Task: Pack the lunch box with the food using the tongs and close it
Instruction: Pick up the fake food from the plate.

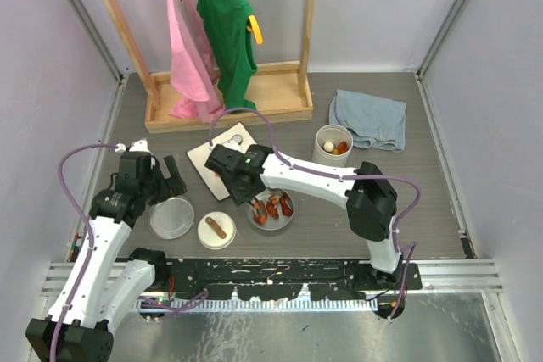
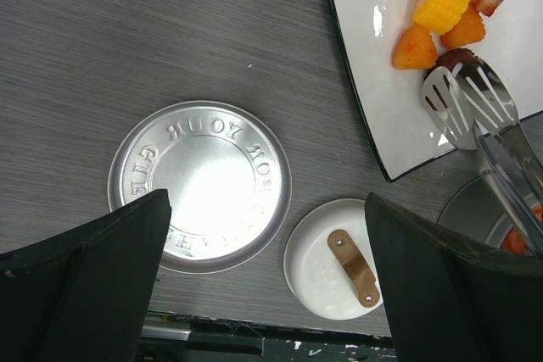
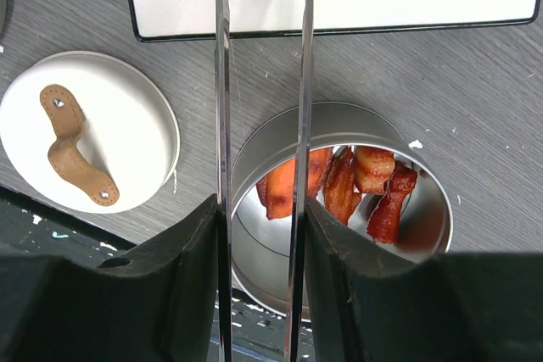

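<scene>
My right gripper (image 3: pixel 261 235) is shut on the slim silver tongs (image 3: pixel 222 82), and both arms run up between its fingers. In the left wrist view the tongs' slotted tips (image 2: pixel 467 99) rest on the white plate (image 2: pixel 399 125), against a dark red piece (image 2: pixel 454 58) beside orange and yellow food (image 2: pixel 441 4). Under the right wrist a round steel tin (image 3: pixel 254 260) holds orange and red pieces (image 3: pixel 373 180). A flat steel disc lid (image 2: pixel 199 184) lies below my left gripper (image 2: pixel 267 235), which hangs open and empty. A tall white canister (image 1: pixel 333 143) with food stands at the right.
A white round lid with a brown strap (image 2: pixel 339 258) lies between the disc lid and the tin, near the table's front edge. A blue cloth (image 1: pixel 369 118) lies at the back right. A wooden rack (image 1: pixel 229 99) with pink and green garments stands at the back.
</scene>
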